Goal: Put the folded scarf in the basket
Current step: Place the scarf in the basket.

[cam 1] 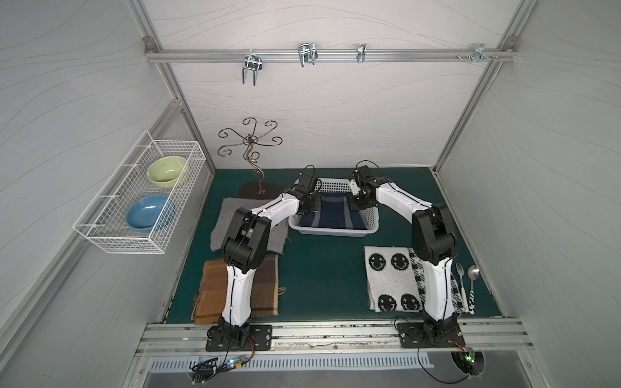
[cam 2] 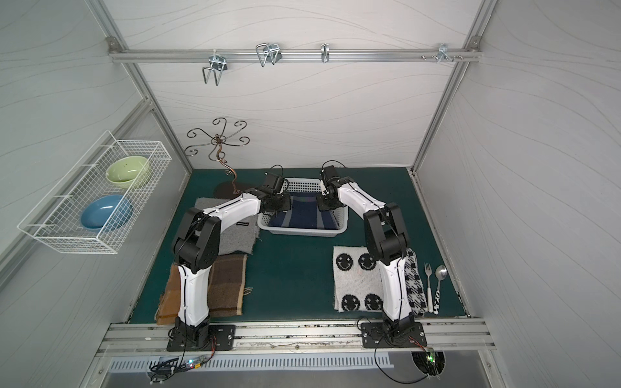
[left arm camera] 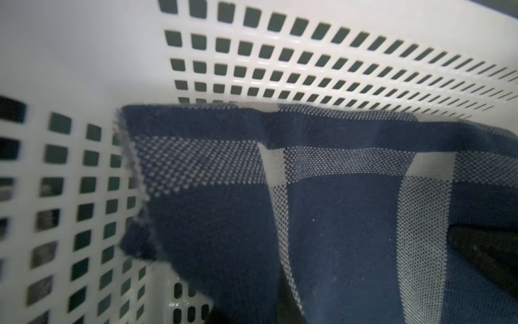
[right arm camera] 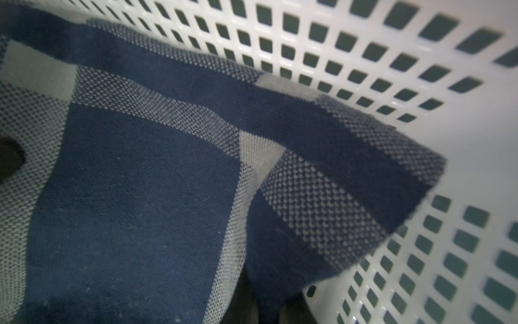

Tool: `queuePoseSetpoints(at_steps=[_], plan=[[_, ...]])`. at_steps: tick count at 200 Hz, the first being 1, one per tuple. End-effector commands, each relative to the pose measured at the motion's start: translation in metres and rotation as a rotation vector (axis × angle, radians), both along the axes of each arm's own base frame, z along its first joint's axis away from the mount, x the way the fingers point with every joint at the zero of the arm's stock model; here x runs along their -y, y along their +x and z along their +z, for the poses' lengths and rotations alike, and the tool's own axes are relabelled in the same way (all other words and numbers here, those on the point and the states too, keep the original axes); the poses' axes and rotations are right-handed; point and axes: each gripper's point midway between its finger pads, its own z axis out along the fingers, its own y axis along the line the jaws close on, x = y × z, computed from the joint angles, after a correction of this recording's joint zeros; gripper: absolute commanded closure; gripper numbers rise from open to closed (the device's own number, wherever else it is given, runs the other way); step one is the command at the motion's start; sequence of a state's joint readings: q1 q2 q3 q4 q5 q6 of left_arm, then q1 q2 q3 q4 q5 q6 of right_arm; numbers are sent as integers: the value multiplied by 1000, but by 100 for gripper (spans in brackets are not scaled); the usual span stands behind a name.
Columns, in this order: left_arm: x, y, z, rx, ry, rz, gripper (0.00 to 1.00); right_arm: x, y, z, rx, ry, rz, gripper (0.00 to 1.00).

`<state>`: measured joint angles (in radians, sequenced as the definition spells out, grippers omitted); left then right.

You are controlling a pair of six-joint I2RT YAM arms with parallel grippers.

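**Lying inside the white basket, a navy check scarf with both arms reaching in**

Both top views show the folded scarf (cam 1: 334,215) (cam 2: 304,215) down in the basket (cam 1: 332,232) (cam 2: 302,232), which stands toward the back of the green tabletop (cam 1: 322,275). It covers most of the basket's floor. The cloth is deep navy, crossed by paler grey-blue bands. Up close in the left wrist view, the scarf (left arm camera: 224,213) has a fine knit. Its bands are speckled navy and pale grey, with plain pale squares where two bands cross. One edge rises against the perforated wall of the basket (left arm camera: 308,61). In the right wrist view the scarf (right arm camera: 134,196) is creased, and a folded corner lies against the wall of the basket (right arm camera: 364,56).

The left fingers (cam 1: 312,209) (cam 2: 280,206) reach in over the basket's left side, at the scarf's left edge. The cloth fills much of that wrist view, so I cannot tell whether they are spread or pressed together. The right fingers (cam 1: 355,204) (cam 2: 324,205) reach in at the right edge. They are pressed together on the scarf, and a crease in the cloth runs toward them.

A small dark label (cam 2: 242,223) sits on the grey cloth beneath the left arm, and its writing is too small to read.
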<state>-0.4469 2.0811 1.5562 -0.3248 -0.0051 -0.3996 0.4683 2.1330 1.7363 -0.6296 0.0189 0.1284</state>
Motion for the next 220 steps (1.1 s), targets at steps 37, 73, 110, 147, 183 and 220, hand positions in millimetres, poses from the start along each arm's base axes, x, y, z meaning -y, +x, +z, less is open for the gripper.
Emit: queuePoseSetpoints(at_steps=[37,73,110,147,183,220], plan=[[-2,-1,15,34,-7,1,69,21,-5,10,13,-110,-20,73],[-3,-3,31,62,-23,2,61,28,-8,25,51,-134,-18,59],[-5,-5,55,98,-31,1,58,36,-10,46,98,-165,-22,58],[-6,-11,65,109,-40,-1,56,28,-15,58,108,-122,-10,61],[0,-19,78,123,-87,-14,56,-3,-20,37,21,1,51,71],[3,-30,77,106,-102,-30,57,2,-20,4,-31,-27,35,80]])
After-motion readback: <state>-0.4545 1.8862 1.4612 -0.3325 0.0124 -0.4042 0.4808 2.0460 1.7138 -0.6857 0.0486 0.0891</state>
